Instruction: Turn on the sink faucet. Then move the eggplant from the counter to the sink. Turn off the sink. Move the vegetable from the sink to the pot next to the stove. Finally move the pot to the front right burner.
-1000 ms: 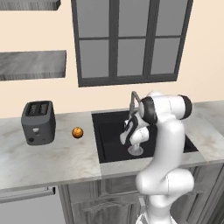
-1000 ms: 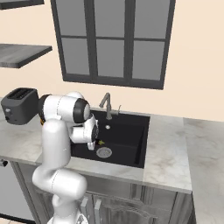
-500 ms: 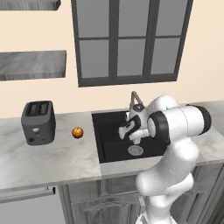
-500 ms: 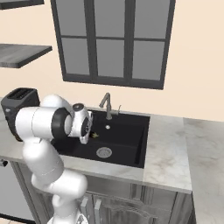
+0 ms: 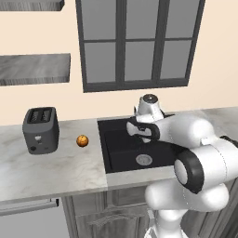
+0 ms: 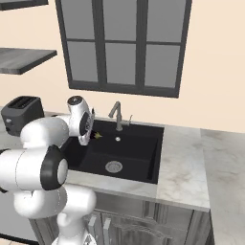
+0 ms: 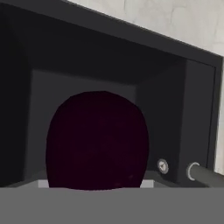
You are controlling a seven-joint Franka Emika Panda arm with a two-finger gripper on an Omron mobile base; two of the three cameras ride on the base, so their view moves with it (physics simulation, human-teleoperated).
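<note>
The eggplant (image 7: pixel 97 140) is a dark purple oval that bulks large right in front of the hand camera and is partly hidden by the gripper. My gripper (image 5: pixel 135 130) hangs over the left part of the black sink (image 5: pixel 122 155), shut on the eggplant. From the right base view the gripper (image 6: pixel 92 135) sits left of the faucet (image 6: pixel 116 113). No water runs from the spout. Marbled counter (image 5: pixel 51 169) surrounds the basin. A grey faucet part (image 7: pixel 203 173) shows at the hand view's right edge. The pot and the stove are out of view.
A dark toaster (image 5: pixel 41 129) and a small orange fruit (image 5: pixel 82 141) stand on the counter left of the sink. The silver drain (image 6: pixel 113 166) lies bare in the basin. My bulky white elbow (image 5: pixel 200 158) overhangs the sink's front right. The window wall is close behind.
The arm has folded, its elbow swinging out toward the cameras. The hand with the eggplant has risen a little and shifted toward the sink's left side.
</note>
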